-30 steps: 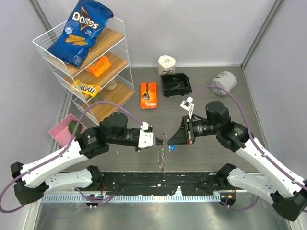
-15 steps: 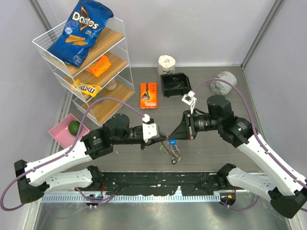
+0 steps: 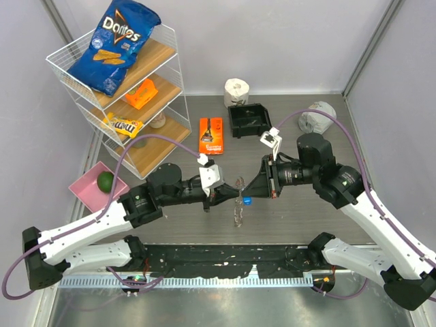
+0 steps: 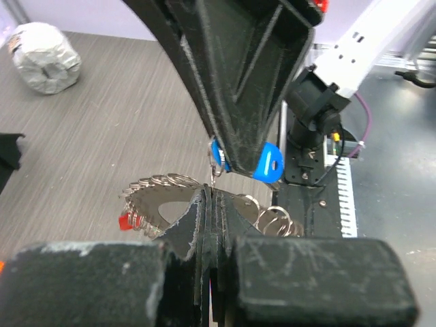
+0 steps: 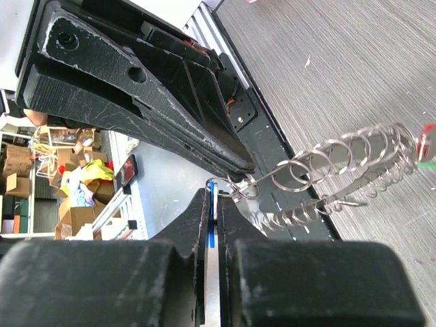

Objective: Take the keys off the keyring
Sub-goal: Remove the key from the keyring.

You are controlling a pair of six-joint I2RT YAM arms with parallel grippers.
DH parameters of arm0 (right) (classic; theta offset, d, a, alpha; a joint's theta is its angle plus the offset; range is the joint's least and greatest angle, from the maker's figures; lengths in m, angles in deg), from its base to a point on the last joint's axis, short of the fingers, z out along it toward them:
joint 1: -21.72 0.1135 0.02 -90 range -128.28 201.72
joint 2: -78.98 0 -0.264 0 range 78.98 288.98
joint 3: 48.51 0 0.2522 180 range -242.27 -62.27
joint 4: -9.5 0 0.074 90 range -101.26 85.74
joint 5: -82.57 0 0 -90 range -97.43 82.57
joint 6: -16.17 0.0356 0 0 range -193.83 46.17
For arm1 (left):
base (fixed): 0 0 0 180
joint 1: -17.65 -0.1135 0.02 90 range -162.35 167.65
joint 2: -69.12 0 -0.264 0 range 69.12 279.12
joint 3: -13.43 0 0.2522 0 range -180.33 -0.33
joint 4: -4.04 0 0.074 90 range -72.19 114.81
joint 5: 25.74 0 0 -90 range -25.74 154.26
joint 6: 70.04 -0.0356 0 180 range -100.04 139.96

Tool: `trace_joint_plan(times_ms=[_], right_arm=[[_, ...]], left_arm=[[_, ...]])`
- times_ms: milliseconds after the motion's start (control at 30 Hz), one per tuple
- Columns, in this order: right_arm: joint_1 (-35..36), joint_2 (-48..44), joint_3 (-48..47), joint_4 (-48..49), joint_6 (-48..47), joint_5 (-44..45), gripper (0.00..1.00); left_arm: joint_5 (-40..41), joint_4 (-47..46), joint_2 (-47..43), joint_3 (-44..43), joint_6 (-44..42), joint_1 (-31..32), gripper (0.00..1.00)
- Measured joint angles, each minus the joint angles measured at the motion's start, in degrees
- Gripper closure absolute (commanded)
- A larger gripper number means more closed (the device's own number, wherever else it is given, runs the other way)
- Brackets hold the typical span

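Note:
Both grippers meet above the middle of the table. My left gripper (image 3: 230, 193) (image 4: 210, 194) is shut on a thin wire loop of the keyring (image 3: 237, 215) (image 4: 163, 185), a silver ring fringed with small rings that hangs below. My right gripper (image 3: 251, 193) (image 5: 216, 197) is shut on a blue-headed key (image 3: 246, 201) (image 4: 269, 162) (image 5: 212, 204), which is still linked to the keyring (image 5: 340, 160). Red (image 5: 427, 129) (image 4: 125, 221) and green (image 5: 426, 165) key heads show at the ring's far end. The fingertips of the two grippers nearly touch.
A wire shelf (image 3: 174, 68) at the back left holds a Doritos bag (image 3: 114, 44) and snack packets. A pink tray (image 3: 85, 191) with a lime stands to the left. An orange packet (image 3: 211, 135), a black bin (image 3: 249, 119), a tape roll (image 3: 236, 90) and a crumpled grey wad (image 3: 318, 116) lie behind.
Both grippers have shifted slightly right and back, still shut. The hanging keyring swung to the right and has come back towards the middle.

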Motion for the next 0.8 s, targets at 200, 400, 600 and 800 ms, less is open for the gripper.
trace_joint_plan(times_ms=[200,400,600,800], right_arm=[[0.0,-0.1,-2.1,-3.0,-0.1,0.4,0.95],[0.2,-0.3,-3.5,-6.5,-0.5,-0.2,0.95],[0.2,-0.5,-3.5,-8.8,-0.7,0.2,0.88],[0.2,-0.9,-3.5,-9.9,-0.2,3.1,0.93]], left_arm=[[-9.1,-1.9,0.3,0.1,-1.0,-0.7,1.0],[-16.7,-4.4,2.5,0.1,-1.1,-1.7,1.0],[-18.8,-5.0,4.1,0.2,-0.2,-1.9,1.0],[-14.4,-4.7,1.0,2.1,-4.7,-0.1,1.0]])
